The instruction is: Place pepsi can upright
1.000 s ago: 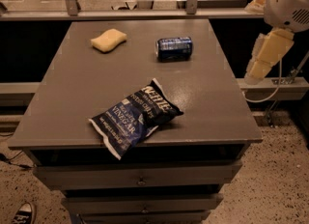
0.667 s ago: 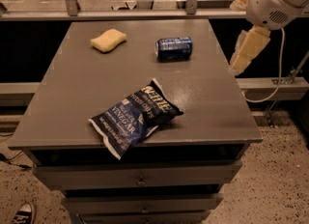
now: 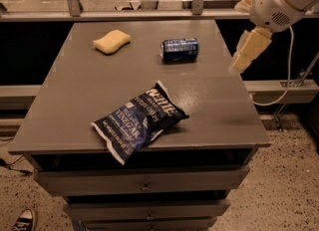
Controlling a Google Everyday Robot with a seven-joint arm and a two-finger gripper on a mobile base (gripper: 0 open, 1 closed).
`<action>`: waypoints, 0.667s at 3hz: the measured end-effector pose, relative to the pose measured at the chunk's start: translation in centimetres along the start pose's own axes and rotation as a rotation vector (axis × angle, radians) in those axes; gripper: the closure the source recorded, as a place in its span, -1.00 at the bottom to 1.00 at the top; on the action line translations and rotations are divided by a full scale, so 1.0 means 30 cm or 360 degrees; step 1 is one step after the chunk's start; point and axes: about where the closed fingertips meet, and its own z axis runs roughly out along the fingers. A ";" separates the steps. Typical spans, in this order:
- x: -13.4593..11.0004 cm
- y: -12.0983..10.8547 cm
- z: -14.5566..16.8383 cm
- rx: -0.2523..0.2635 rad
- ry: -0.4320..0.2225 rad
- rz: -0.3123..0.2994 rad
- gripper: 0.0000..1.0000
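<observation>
The pepsi can (image 3: 179, 49) is a small dark blue can lying on its side at the back of the grey table (image 3: 75, 105), right of centre. My gripper (image 3: 245, 52) hangs from the white arm at the upper right. It is over the table's right edge, to the right of the can and apart from it. It holds nothing that I can see.
A dark blue crinkled chip bag (image 3: 139, 121) lies near the table's front edge and overhangs it a little. A yellow sponge (image 3: 111, 41) lies at the back left. A rail (image 3: 149, 13) runs behind the table. Drawers (image 3: 144, 180) are below the top.
The arm and gripper have moved left, from beyond the table's right side to over its right edge, closer to the can. The can, bag and sponge have not moved.
</observation>
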 end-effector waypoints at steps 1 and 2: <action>-0.032 -0.072 0.097 0.0005 -0.0122 0.0091 -1.00; -0.102 -0.152 0.240 -0.0017 -0.0234 0.0148 -1.00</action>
